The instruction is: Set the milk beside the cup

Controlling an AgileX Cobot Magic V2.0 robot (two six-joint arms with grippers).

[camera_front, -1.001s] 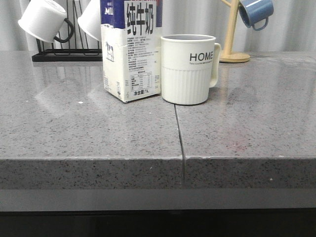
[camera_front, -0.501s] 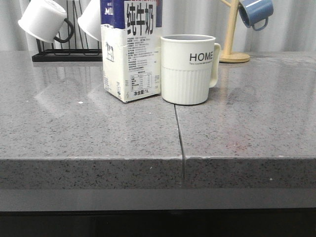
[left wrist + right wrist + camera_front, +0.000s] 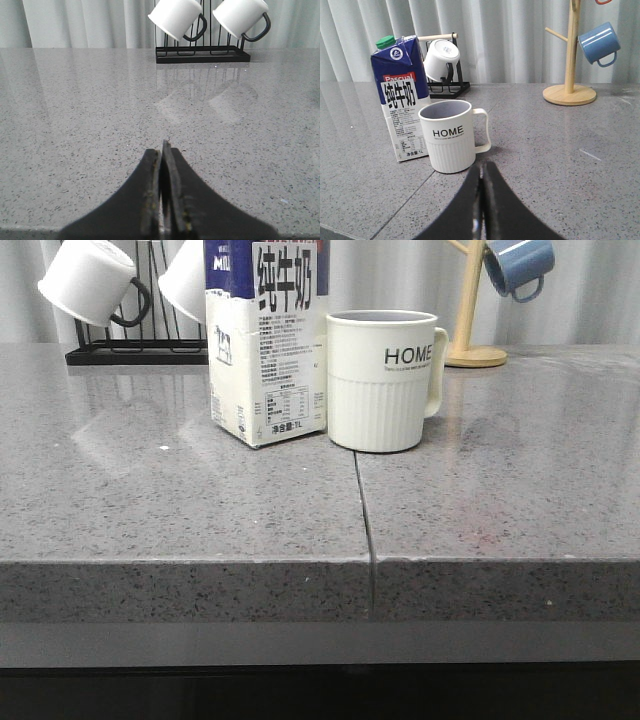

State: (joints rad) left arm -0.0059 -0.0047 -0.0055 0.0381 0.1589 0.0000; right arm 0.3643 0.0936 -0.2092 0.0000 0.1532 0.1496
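Note:
The milk carton [image 3: 266, 345], cream-white with a dark blue top, stands upright on the grey counter, right beside the cream "HOME" cup [image 3: 381, 380] on its left. Both also show in the right wrist view: the milk [image 3: 402, 97] and the cup [image 3: 451, 136], with the handle pointing away from the carton. My right gripper [image 3: 481, 167] is shut and empty, well above the counter, back from the cup. My left gripper [image 3: 161, 147] is shut and empty over bare counter; neither the milk nor the cup shows in its view. No gripper shows in the front view.
A black rack [image 3: 135, 350] holds two white mugs [image 3: 90, 280] at the back left. A wooden mug tree [image 3: 470, 310] with a blue mug [image 3: 518, 265] stands at the back right. A seam [image 3: 362, 510] runs through the counter toward its front edge.

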